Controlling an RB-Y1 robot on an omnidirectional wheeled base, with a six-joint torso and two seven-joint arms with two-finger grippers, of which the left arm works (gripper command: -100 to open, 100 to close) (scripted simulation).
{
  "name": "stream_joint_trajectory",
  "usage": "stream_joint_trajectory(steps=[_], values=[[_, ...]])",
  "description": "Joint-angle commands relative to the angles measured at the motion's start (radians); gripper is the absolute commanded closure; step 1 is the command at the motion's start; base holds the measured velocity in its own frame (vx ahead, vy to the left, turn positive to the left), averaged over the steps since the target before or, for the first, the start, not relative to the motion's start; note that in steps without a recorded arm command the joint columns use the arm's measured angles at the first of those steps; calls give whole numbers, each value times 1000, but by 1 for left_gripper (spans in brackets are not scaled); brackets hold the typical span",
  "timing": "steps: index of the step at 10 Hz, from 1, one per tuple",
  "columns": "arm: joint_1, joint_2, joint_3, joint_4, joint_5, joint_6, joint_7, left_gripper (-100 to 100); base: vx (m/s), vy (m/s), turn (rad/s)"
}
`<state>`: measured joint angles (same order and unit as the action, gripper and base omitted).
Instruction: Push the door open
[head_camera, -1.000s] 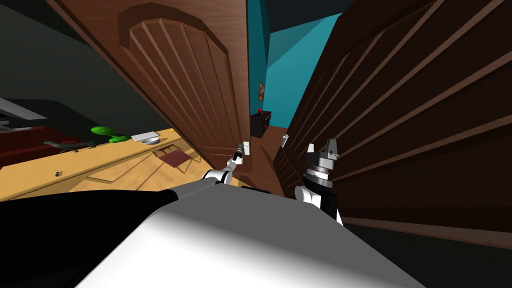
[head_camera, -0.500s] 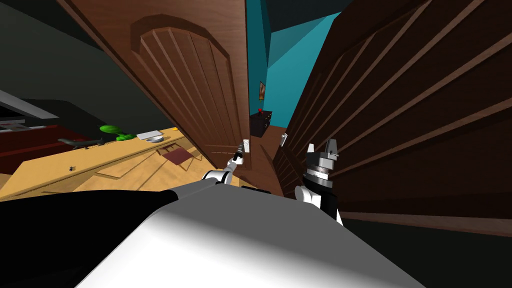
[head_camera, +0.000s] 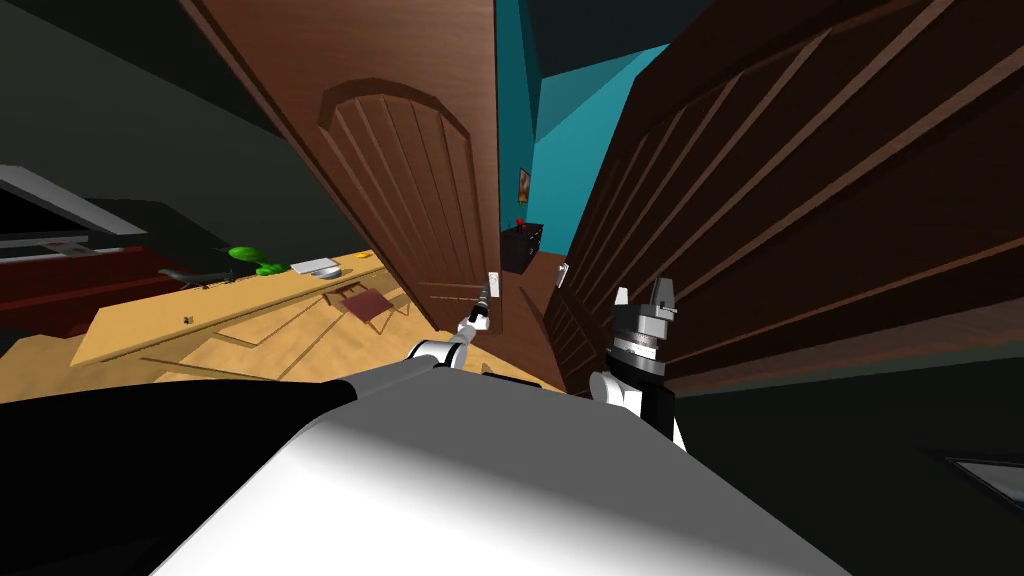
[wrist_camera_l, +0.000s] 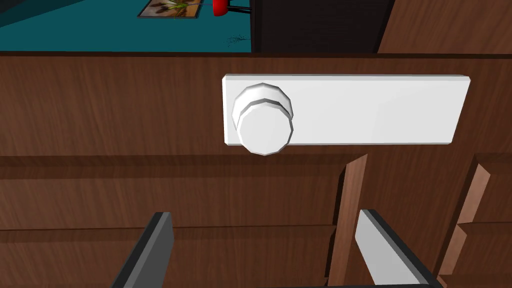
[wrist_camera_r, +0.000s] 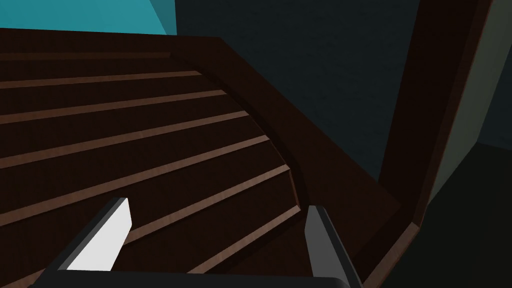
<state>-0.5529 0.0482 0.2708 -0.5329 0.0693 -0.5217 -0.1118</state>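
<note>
Brown wood is filling the view ahead: the door (head_camera: 420, 190), with its arched, ribbed panel, is standing just left of centre in the head view and is already ajar, with a narrow gap at its free edge opening onto a teal wall (head_camera: 580, 150) and a dark cabinet (head_camera: 522, 245).

The left end effector (wrist_camera_l: 262, 217) is hovering close to that free edge with its fingers spread wide and pinching nothing, just beside the white plate (wrist_camera_l: 375, 110) and its round knob (wrist_camera_l: 264, 130). The right end effector (head_camera: 643, 292) is likewise standing spread and empty, facing the darker right-hand leaf (head_camera: 800, 200).

- **Slipping off the edge:** the contact point is sitting very near the door's edge, so a push may be sliding the thin fingers into the gap instead of driving the panel.
- **Catching on the panel:** spread blades may be snagging on the raised ribs or on the knob, twisting the wrist.
- **Striking the other leaf:** the right arm is sitting near the right-hand leaf and may be hitting it if the base is advancing through so narrow an opening.

No brand, label or lettering is showing anywhere. The plate is blank, and the framed picture (wrist_camera_l: 170, 7) on the teal wall is carrying no readable writing.
</note>
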Motion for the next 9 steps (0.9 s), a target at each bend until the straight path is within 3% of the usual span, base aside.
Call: stream_joint_trajectory(steps=[1,3,9], values=[[5,-11,-4,-11,-1,8,0,-100,-177,-19,6],[7,3,0,-12,0,5,-1,-100,12,2,-18],[13,11,7,-11,2,-7,-3,-100,202,26,-24]])
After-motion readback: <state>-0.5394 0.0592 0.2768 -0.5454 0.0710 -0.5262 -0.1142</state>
